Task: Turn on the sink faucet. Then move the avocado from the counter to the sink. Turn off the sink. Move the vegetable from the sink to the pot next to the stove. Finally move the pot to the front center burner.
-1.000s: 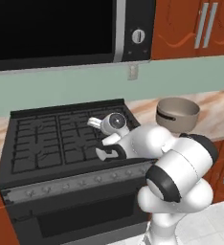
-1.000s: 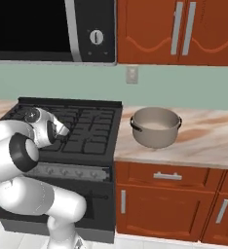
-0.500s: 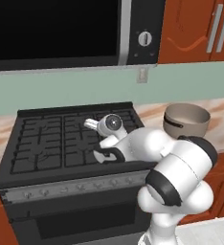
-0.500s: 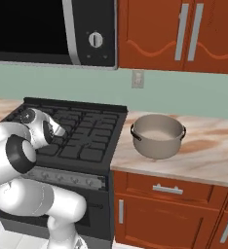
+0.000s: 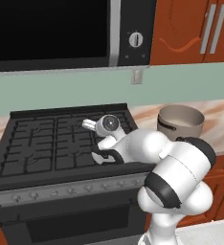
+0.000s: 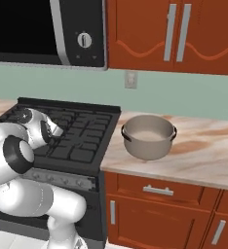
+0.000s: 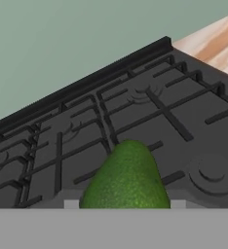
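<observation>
Green and pear-shaped, the avocado (image 7: 126, 177) sits between the two finger tips of the pincer (image 7: 125, 203) in the hand view, so the pincer appears closed on the fruit at a middling width, carrying it above the black grates of the stove (image 5: 51, 143). Over the last second the whole scene has slid in both base views: the pot (image 6: 148, 136) has drifted toward the middle of the right base view and grown larger, while the arm holds the same folded pose over the stove. That reads as the base driving sideways along the kitchen toward the pot, not as the things moving. The jaws have not changed their width in that time. For the task, this suggests the faucet and sink steps are behind and the robot is on the leg that brings the avocado to the pot; the drop into it is not yet done, and the move to the burner is still to come.

The pot stands upright on the marbled beige surface (image 6: 203, 155), just right of the stove, its inside bare. Reddish-brown cabinets run below and above, a microwave (image 5: 61, 31) hangs over the stove, and a pale green wall with a socket (image 6: 131, 80) lies behind.
</observation>
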